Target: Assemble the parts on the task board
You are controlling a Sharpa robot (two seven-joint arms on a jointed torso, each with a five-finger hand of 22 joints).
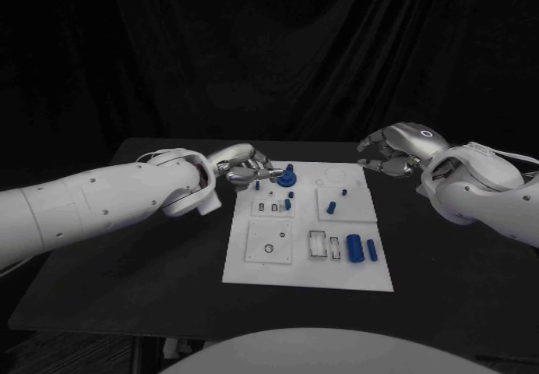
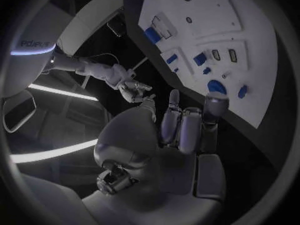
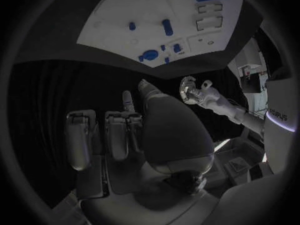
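The white task board [image 1: 256, 269] lies mid-table, also seen in the wrist views [image 2: 250, 40] [image 3: 112, 20]. A round blue part [image 1: 287, 178] [image 2: 217, 86] [image 3: 150, 55] sits at its far left corner. My left hand [image 1: 249, 171] [image 2: 181, 130] hovers beside that part, fingers stretched out, holding nothing. Small blue pegs [image 1: 287, 205] [image 1: 332, 207] stand mid-board. A thick blue cylinder [image 1: 354, 246] [image 2: 152, 35] and a slim one [image 1: 371, 249] lie near the right edge. My right hand [image 1: 393, 152] [image 3: 144, 130] hangs beyond the far right corner, fingers apart and empty.
The black table [image 1: 135, 265] extends around the board on all sides, with a dark curtain behind it. Empty sockets and slots [image 1: 269, 248] mark the board's near left area.
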